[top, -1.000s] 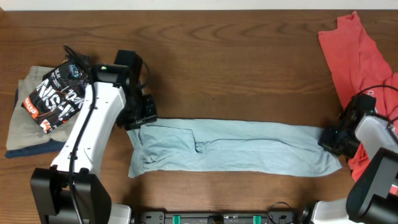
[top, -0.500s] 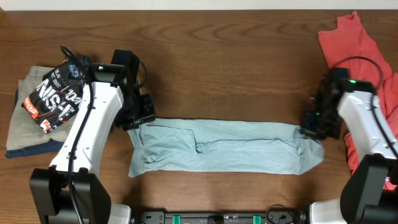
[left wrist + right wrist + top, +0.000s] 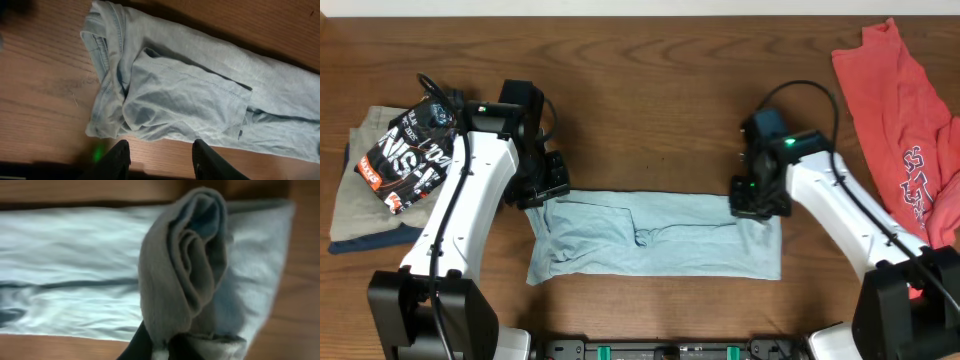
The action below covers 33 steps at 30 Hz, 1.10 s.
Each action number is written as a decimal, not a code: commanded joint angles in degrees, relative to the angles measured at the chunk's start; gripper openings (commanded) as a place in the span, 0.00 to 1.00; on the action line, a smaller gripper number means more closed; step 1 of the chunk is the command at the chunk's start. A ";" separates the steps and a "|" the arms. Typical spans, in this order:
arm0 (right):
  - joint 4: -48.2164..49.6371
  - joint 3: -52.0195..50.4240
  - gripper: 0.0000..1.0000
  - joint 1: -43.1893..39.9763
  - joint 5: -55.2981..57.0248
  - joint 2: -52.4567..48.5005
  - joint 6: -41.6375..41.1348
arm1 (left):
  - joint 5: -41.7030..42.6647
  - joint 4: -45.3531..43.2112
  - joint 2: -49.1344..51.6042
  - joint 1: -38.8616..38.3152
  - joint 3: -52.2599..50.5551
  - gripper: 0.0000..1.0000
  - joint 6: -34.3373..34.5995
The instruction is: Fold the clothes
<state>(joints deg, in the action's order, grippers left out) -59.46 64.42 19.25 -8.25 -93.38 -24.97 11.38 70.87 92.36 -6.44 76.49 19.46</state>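
The pale blue-grey T-shirt (image 3: 650, 237) lies as a long folded strip across the table's front middle. My right gripper (image 3: 757, 202) is shut on the shirt's right end and holds it doubled back over the strip; in the right wrist view the bunched cloth (image 3: 192, 260) hangs from the jaws (image 3: 167, 347). My left gripper (image 3: 542, 190) is open and empty at the shirt's left end, by the sleeve and collar (image 3: 165, 95); its fingers (image 3: 160, 160) are over bare wood just beside the cloth.
A red T-shirt (image 3: 900, 110) with white lettering lies at the right edge. A black printed shirt (image 3: 410, 150) rests on a folded stack (image 3: 365, 215) at the far left. Bare wooden table lies behind the shirt.
My right gripper has carried the shirt's right end leftward, from the far right to about the middle right, shortening the strip. The left arm has stayed put.
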 commanded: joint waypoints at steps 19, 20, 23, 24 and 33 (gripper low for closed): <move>2.60 0.22 0.63 7.50 15.13 0.07 -5.01 | -0.74 0.50 -0.79 0.15 0.61 0.43 -0.37; 2.36 0.22 0.61 7.23 15.13 0.07 -4.96 | -0.74 0.50 -0.79 0.15 0.61 0.43 -0.37; 2.45 -0.66 0.57 6.95 11.85 0.04 -2.51 | -0.74 0.48 -0.79 0.15 0.61 0.43 -0.35; 2.49 -1.05 0.57 7.10 10.97 0.04 -2.03 | -0.74 0.48 -0.79 0.15 0.61 0.43 -0.35; 7.02 -7.06 0.47 8.26 5.95 0.00 -1.97 | -0.74 0.50 -0.79 0.15 0.61 0.43 -0.35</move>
<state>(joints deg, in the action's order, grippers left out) -53.45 59.13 26.41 -0.30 -93.38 -27.42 11.35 71.11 92.36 -6.44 76.49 19.46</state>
